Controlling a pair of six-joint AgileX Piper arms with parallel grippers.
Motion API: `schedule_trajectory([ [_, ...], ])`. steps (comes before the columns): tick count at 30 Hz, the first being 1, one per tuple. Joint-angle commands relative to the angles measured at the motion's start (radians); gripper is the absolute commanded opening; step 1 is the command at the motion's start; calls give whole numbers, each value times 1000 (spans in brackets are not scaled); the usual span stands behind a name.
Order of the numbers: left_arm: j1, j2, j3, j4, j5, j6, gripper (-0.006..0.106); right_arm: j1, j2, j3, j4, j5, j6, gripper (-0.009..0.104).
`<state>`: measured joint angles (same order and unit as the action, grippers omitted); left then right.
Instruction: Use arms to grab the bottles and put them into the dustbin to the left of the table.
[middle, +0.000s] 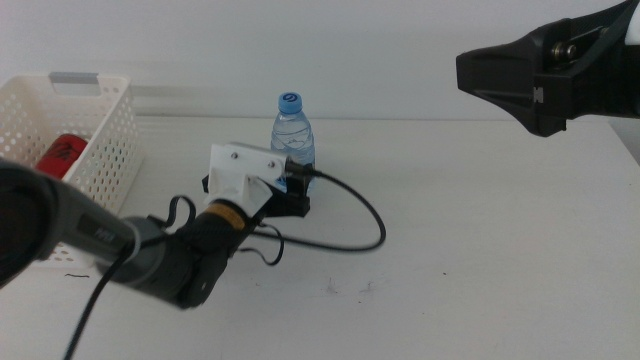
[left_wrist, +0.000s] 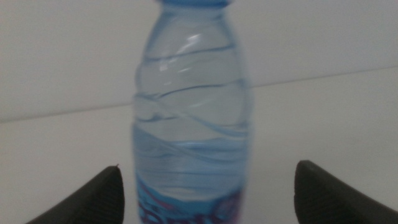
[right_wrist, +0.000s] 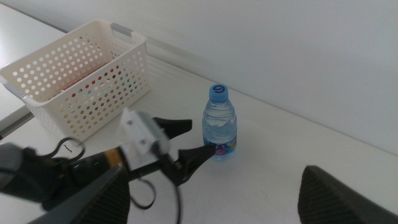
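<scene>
One clear water bottle (middle: 293, 131) with a blue cap stands upright on the white table (middle: 480, 240), a little behind the middle of the middle view and well to the right of the dustbin (middle: 95, 150). The left gripper (right_wrist: 186, 142) reaches in from the left side, low over the tabletop, with its two dark jaws spread wide. In the right wrist view the jaw tips point at the bottle's lower half, one tip close to the label and the other further off toward the basket side. In the left wrist view the bottle (left_wrist: 191, 118) fills the gap between the jaws with bare table showing on both sides of it, so nothing is gripped. A black cable (middle: 360, 215) loops across the table from the left gripper's wrist, curving out to the right of the bottle.

The dustbin, a white perforated basket with a grey handle bar, sits at the table's left edge. Something red (middle: 62, 155) lies inside it, probably the cola can, though the basket wall hides most of it.

The right gripper (middle: 520, 80) hangs high at the upper right of the middle view, well apart from the bottle. Its jaws stand partly open and hold nothing.
</scene>
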<state>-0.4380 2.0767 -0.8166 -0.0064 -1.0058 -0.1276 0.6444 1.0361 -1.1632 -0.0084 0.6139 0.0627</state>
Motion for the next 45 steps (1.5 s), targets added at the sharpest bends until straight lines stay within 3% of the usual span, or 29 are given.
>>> schedule_trajectory([
  [1,13,32,-63,6,61,-2,94,-7,-3,3,-4,-9,0,89],
  [8,37,135,-263,86,169,-1,94,-7,-3,3,-4,-9,0,88],
  [17,39,242,-451,77,248,-9,92,-7,-3,3,-4,-11,0,88],
  [20,41,237,-451,77,257,-9,76,-7,-3,3,-4,-11,0,88],
  [24,39,143,-418,110,392,-9,31,-7,-3,3,-4,-11,0,88],
  [28,30,-89,-298,172,658,-119,0,-7,-3,3,-4,-11,0,88],
  [33,-13,-396,-193,181,1085,-216,-2,-7,-3,3,-4,-11,0,88],
  [36,-23,-539,-198,160,1376,-180,-2,-7,-3,3,-4,-11,0,88],
  [40,33,-639,-276,42,1607,-105,-2,-7,-3,3,-4,-11,0,88],
  [45,234,-594,-533,-86,1938,98,-2,-7,-3,3,-4,-11,0,88],
])
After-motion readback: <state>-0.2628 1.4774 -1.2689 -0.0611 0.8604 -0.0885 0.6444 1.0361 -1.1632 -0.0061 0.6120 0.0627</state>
